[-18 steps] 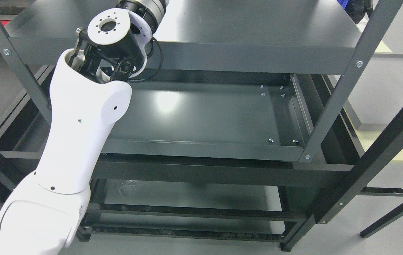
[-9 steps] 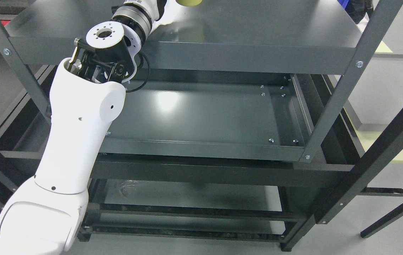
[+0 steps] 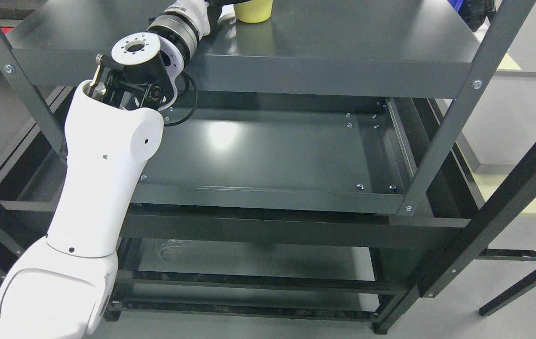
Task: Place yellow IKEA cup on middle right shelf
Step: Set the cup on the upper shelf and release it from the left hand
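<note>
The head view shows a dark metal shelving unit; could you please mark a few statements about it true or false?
1. The yellow plastic cup is at the top shelf, by the picture's top edge. True.
2. The middle shelf holds a cup. False: nothing stands on it.
3. The white left arm comes in from the lower left. True.
4. The cup is blue. False: it is yellow.

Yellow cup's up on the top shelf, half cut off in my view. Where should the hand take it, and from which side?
Grip the yellow cup around its round side wall, coming from its left, where the left arm already reaches. Its rim is out of frame.
</note>
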Available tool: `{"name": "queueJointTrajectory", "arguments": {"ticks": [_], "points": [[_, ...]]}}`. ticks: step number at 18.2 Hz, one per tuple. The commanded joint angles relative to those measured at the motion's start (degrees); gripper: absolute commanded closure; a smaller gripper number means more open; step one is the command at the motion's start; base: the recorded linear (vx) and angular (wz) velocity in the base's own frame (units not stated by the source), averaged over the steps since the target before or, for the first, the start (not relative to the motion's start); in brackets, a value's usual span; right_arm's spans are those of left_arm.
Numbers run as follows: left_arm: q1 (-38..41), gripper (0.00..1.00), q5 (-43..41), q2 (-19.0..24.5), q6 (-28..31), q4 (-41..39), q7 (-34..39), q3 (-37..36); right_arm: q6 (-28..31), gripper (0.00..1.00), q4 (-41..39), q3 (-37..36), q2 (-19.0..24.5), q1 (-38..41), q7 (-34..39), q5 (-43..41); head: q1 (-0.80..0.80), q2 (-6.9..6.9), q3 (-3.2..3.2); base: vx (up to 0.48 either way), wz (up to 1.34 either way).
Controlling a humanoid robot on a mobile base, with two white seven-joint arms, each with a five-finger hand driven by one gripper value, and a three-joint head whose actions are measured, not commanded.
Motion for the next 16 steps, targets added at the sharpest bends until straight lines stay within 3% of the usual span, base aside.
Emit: {"name": "queueJointTrajectory", "arguments": {"ticks": [1, 7, 16], "points": [[-0.61, 0.01, -0.2, 2.36, -0.03, -5.06, -0.11, 4.64, -0.05, 0.01, 0.0, 0.97, -1.0, 0.79, 0.01, -1.4, 0.0, 0.0, 0.0, 0.0, 0.0], [-1.13, 0.01, 0.24, 5.09, 0.15, -11.22, -2.03, 7.19, -0.05, 0.01, 0.0, 0.97, -1.0, 0.79, 0.01, -1.4, 0.0, 0.0, 0.0, 0.0, 0.0], [-0.7, 0.02, 2.0, 6.49, -0.47, -13.24, -25.92, 9.84, -0.05, 0.01, 0.0, 0.97, -1.0, 0.79, 0.01, -1.4, 0.0, 0.0, 0.0, 0.0, 0.0]]}}
